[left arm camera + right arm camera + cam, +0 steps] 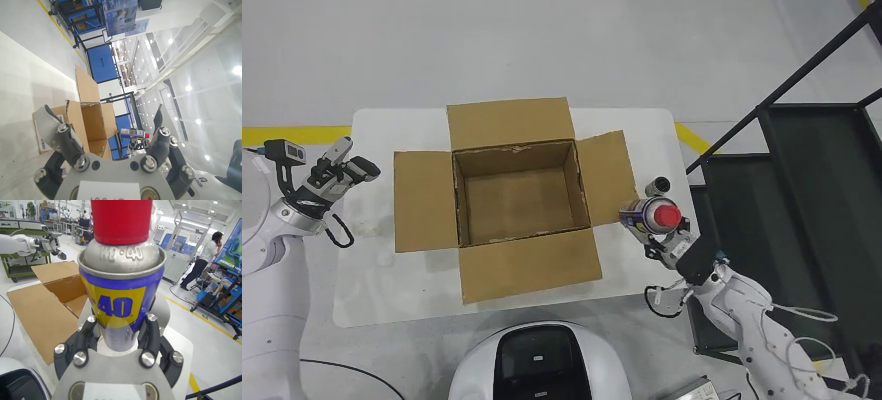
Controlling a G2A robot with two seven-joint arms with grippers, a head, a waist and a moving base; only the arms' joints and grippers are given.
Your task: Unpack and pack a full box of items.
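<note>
Box (pixel 527 268) of brown cardboard sits open mid-table (pixel 392 290), its four flaps spread and its floor bare. At its 3 o'clock, just past the flap, the right gripper (pixel 121 321) has its fingers clamped on the lower body of a blue and yellow spray can (pixel 117 285) with a red cap. A small grey item (pixel 658 185), perhaps a bottle, stands at the can's 12 o'clock. At the box's 9 o'clock the left gripper (pixel 102 115) hangs with fingers apart, holding nothing.

Spray can (pixel 121 298): blue-and-yellow body, silver shoulder, red cap (pixel 121 219). Box (pixel 530 268): plain brown cardboard, white barcode labels (pixel 43 143) on one side. Bench (pixel 392 135): white.
</note>
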